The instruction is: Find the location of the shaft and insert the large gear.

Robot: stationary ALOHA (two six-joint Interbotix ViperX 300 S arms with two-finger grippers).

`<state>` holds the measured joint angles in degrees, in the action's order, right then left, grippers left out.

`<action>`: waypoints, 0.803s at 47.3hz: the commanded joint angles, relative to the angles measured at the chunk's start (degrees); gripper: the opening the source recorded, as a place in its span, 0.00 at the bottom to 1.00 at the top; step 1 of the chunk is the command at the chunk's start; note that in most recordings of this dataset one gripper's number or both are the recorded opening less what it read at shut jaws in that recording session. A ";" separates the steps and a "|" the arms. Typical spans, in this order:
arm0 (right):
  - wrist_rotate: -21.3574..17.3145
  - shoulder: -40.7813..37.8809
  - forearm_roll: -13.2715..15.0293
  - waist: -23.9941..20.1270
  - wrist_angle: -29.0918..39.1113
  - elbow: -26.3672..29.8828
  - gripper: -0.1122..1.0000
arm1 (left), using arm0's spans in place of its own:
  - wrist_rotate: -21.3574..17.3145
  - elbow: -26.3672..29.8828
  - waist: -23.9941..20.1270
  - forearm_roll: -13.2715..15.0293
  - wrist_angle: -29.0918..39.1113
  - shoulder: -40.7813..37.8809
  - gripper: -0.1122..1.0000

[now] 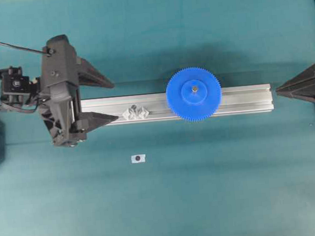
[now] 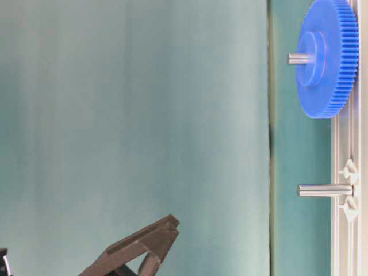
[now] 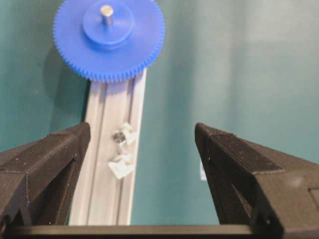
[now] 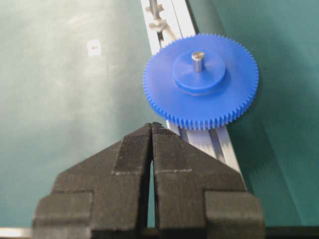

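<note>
The blue large gear (image 1: 193, 94) lies flat on the aluminium rail (image 1: 244, 99), right of its middle. The shaft (image 1: 194, 85) pokes up through its hub, as the right wrist view shows: shaft (image 4: 198, 59), large gear (image 4: 201, 82). My left gripper (image 1: 115, 100) is open at the rail's left end, one finger on either side of the rail and nothing between them. My right gripper (image 1: 277, 90) is shut and empty, just off the rail's right end and pointing at the gear. In the left wrist view the large gear (image 3: 108, 40) sits far ahead of the left gripper (image 3: 142, 128).
A second bare pin (image 1: 135, 111) between two clear mounts stands on the rail close to the left gripper's lower finger. A small white tag (image 1: 138, 158) lies on the teal mat in front of the rail.
</note>
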<state>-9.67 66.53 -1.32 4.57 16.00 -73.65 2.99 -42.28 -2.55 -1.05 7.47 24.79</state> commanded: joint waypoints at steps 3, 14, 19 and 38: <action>-0.53 -0.35 0.00 0.09 1.05 0.62 0.11 | 0.00 0.09 0.35 -0.18 -0.26 1.41 0.87; -0.53 -0.35 0.00 0.09 1.93 0.62 0.11 | 0.00 -0.09 0.35 -0.18 -0.26 1.76 0.87; -0.53 -0.35 0.00 0.09 1.93 0.62 0.11 | 0.00 -0.09 0.35 -0.18 -0.35 1.76 0.87; -0.53 -0.35 0.09 0.09 1.93 0.53 0.12 | 0.00 -0.09 0.26 -0.18 -0.79 1.85 0.87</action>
<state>-9.67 66.62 -1.32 4.57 18.19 -73.65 3.08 -43.07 -2.37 -1.05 7.21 25.84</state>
